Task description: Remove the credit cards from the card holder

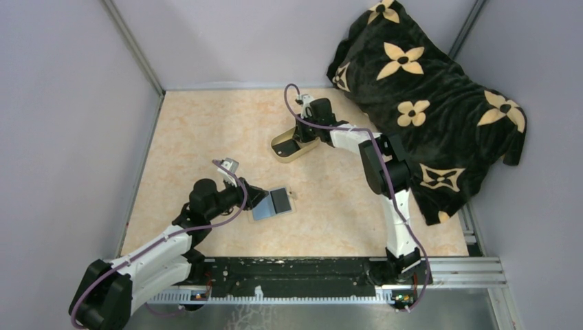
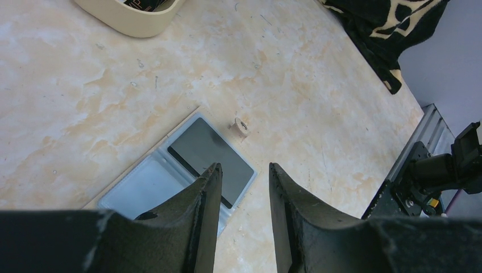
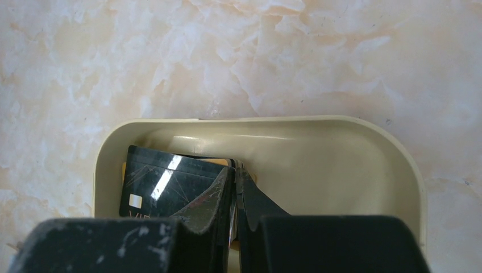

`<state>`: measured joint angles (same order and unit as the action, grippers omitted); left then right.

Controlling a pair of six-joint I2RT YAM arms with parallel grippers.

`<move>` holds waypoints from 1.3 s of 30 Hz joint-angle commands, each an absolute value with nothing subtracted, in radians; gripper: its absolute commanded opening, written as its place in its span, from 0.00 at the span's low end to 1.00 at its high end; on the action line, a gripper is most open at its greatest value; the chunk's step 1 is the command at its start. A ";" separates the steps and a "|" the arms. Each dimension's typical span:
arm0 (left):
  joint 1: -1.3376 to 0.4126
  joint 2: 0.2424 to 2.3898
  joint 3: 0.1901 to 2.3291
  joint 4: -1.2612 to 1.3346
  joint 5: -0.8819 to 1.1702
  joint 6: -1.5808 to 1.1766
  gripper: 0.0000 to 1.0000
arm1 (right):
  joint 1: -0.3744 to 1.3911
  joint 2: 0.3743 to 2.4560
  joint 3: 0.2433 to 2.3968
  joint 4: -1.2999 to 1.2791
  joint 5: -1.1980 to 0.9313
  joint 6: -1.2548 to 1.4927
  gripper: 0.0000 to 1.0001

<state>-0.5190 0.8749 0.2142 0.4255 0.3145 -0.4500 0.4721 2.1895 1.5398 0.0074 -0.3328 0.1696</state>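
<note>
L claw (image 2: 244,168) part-open over card holder (image 2: 146,185); R claw (image 3: 236,170) closed over cards (image 3: 165,183) in dish (image 3: 341,162).

Card holder: flat tan bifold wallet (image 1: 273,204), lying open, blue-grey inner faces up.
Card inside: thin black rectangular card (image 2: 211,159), flat on one face.
Removed card: black card (image 3: 165,185), flat in cream oval dish (image 3: 341,165).

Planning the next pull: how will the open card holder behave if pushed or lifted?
The card holder likely slides, lying thin and flat on the smooth table. It probably flexes at its middle fold. The dark card in it looks stiffer.
</note>
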 commanded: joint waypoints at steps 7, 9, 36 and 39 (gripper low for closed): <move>-0.514 0.872 0.210 0.452 0.317 -0.433 0.42 | 0.498 2.177 1.573 0.011 -0.354 0.157 0.07; -0.514 0.874 0.209 0.453 0.317 -0.432 0.42 | 0.500 2.162 1.569 0.016 -0.357 0.161 0.07; -0.516 1.143 0.129 0.609 0.374 -0.539 0.44 | 0.635 1.598 0.852 0.415 -0.205 0.235 0.13; -0.516 1.164 0.142 0.625 0.393 -0.549 0.45 | 0.721 1.578 0.773 0.401 -0.185 0.248 0.13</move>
